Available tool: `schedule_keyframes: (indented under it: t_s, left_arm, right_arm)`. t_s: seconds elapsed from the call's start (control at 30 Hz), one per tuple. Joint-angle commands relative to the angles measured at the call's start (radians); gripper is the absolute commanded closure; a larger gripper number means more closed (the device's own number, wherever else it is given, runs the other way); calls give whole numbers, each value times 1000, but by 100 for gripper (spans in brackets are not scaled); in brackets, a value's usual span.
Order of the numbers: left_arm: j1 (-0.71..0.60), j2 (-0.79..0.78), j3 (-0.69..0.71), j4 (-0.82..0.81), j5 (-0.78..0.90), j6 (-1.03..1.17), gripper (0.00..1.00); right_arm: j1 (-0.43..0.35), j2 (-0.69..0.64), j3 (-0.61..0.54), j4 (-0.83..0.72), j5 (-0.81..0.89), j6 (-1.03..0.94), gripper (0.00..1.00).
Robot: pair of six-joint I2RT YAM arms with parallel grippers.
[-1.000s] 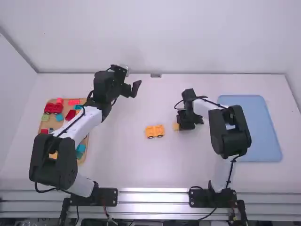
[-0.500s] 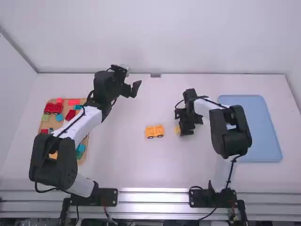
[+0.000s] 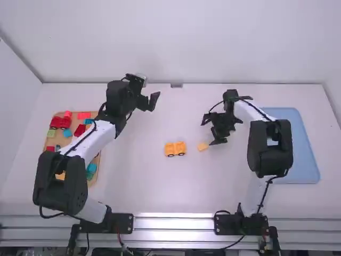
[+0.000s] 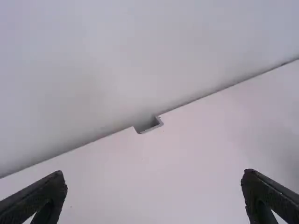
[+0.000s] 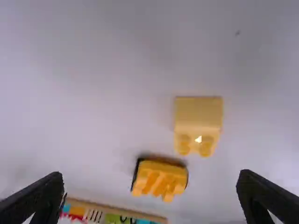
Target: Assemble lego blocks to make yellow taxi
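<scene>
On the table (image 3: 138,181), the loose yellow block (image 3: 203,146) sat just beside the wheeled yellow base (image 3: 175,149), not joined. My right pincer (image 3: 210,131) was wide open near the block, holding nothing; left pincer (image 4: 154,179) also wide and empty. Main risks, as I judged: an off-centre descent could clip the block and twist it, a crooked grip would misalign studs, and sideways push could roll the unheld base away.
</scene>
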Motion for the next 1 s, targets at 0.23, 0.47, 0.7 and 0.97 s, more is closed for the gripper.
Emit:
schedule_keyframes:
  t_s: [0.23,0.47,0.7,0.97]
  left_arm:
    - [-5,-30,-6,-8,-8,7,1]
    - [-6,-30,-6,-10,-7,4,1]
    - [-6,-30,-6,-42,-95,4,1]
    - [-6,-30,-6,-149,-92,59,1]
  right_arm:
    - [-84,6,207,-121,-170,-232,2]
    - [-138,6,330,-137,-444,-644,2]
    - [-169,6,369,-90,-576,-1606,2]
    - [-180,6,369,105,-372,-1804,2]
